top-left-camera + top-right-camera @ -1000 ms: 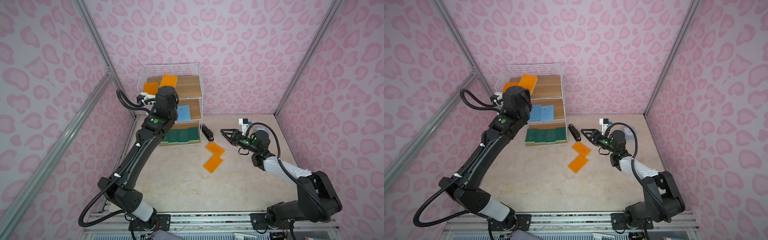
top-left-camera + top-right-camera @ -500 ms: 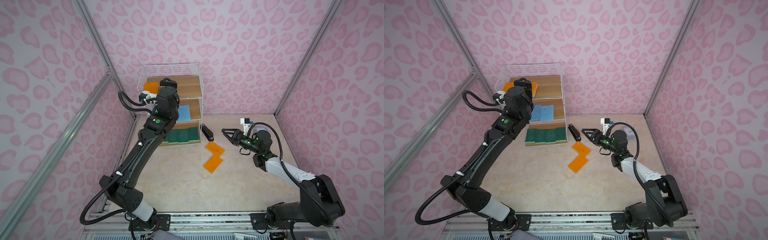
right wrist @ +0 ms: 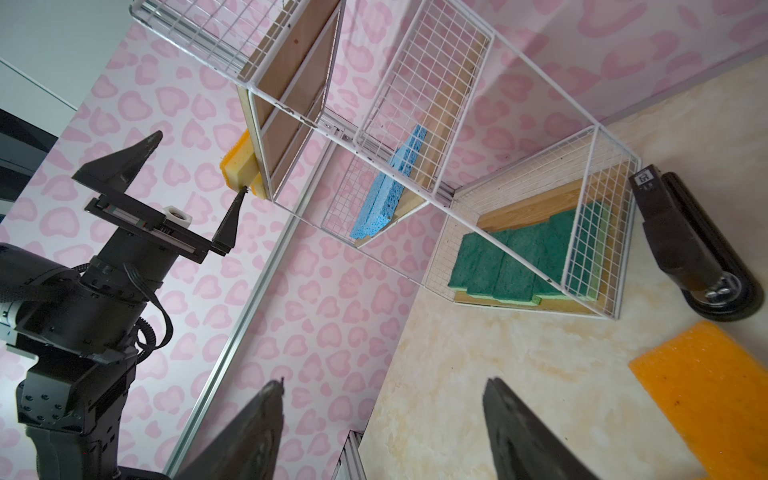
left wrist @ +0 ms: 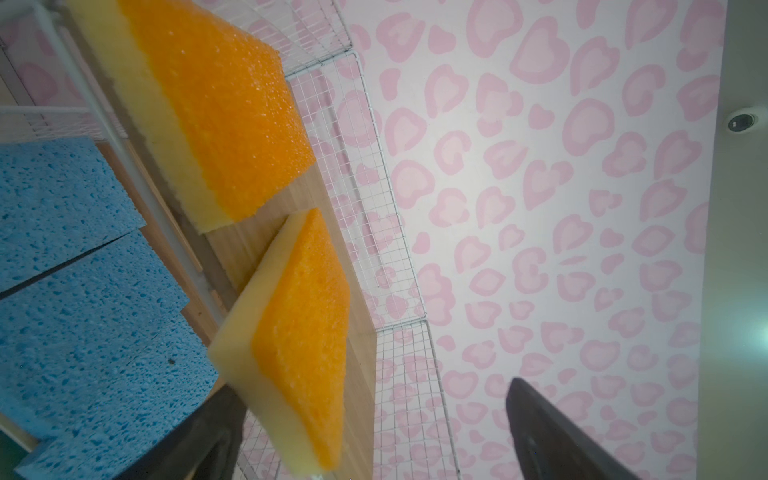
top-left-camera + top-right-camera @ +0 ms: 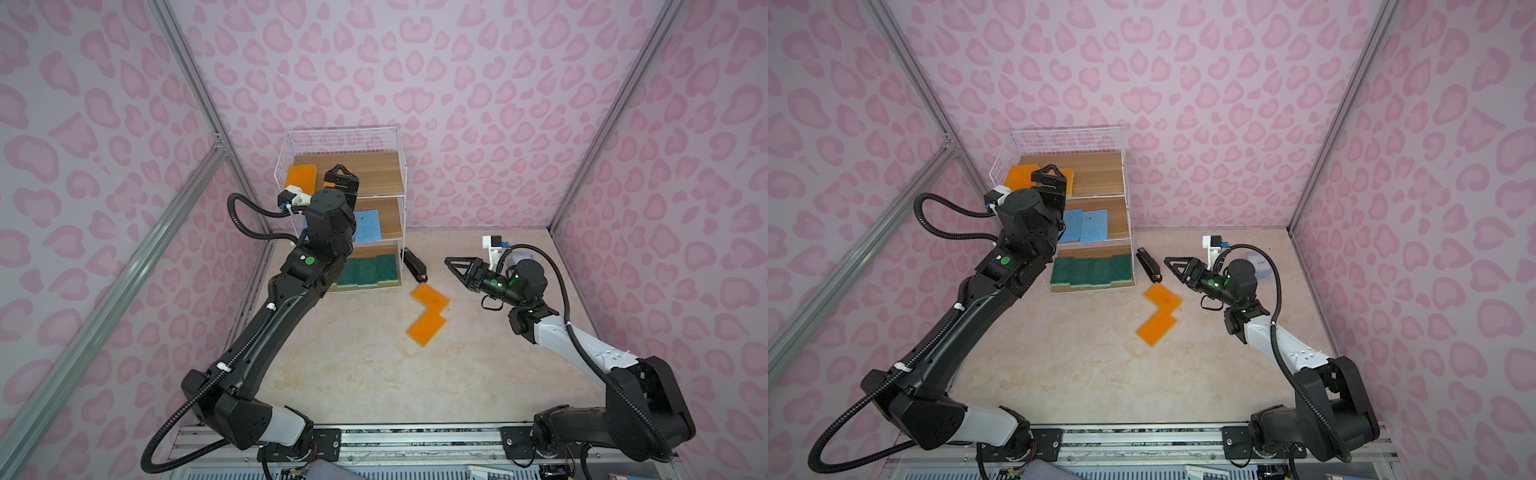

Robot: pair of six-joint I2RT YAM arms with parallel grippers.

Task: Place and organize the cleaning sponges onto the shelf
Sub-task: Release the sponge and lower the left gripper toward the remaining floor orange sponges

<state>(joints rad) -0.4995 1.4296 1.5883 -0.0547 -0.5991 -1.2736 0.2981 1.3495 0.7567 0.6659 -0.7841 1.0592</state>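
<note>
soft, even light fills both top views, with dim corners and a post (image 5: 189, 68) bowing near the edge. shadows on the floor (image 5: 374, 374) are faint. in the left wrist view the claw fingers (image 4: 552, 440) are dark and blurred, and a glare spot (image 4: 762, 332) burns at one edge.

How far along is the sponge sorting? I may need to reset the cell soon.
On the white wire shelf with wooden boards, dark green sponges lie on the bottom board, light blue sponges on the middle, two yellow-backed orange sponges on top. Nothing is in hand: the left gripper stands open by the top board, the right gripper open too. Remaining: two more orange sponges on the floor.
</note>
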